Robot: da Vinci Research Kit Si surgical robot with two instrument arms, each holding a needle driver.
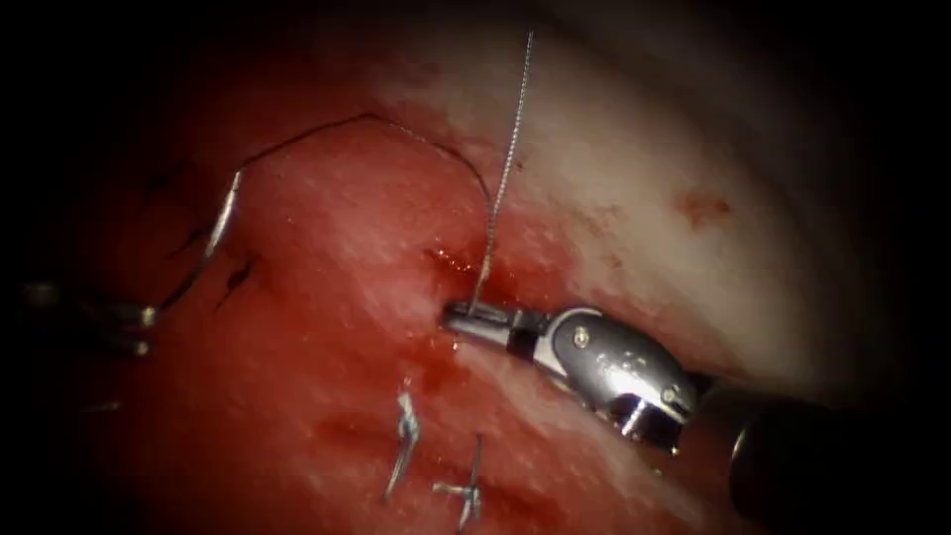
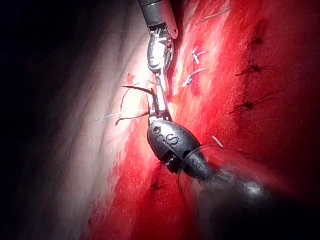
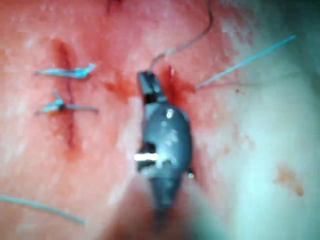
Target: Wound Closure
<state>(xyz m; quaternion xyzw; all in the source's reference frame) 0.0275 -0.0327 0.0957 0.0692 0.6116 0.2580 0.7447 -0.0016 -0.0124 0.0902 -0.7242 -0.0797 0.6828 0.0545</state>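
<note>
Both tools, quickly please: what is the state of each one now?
Left tool: holds the needle at its lower end.
Right tool: shut on the thread.

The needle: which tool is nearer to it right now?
Left. The left tool is at the needle's lower end, left of the cut. The right tool is far across, shut on the thread.

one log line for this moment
left pincer: holds needle end, left of cut | right pincer: shut on thread at cut | needle: out of tissue
</note>
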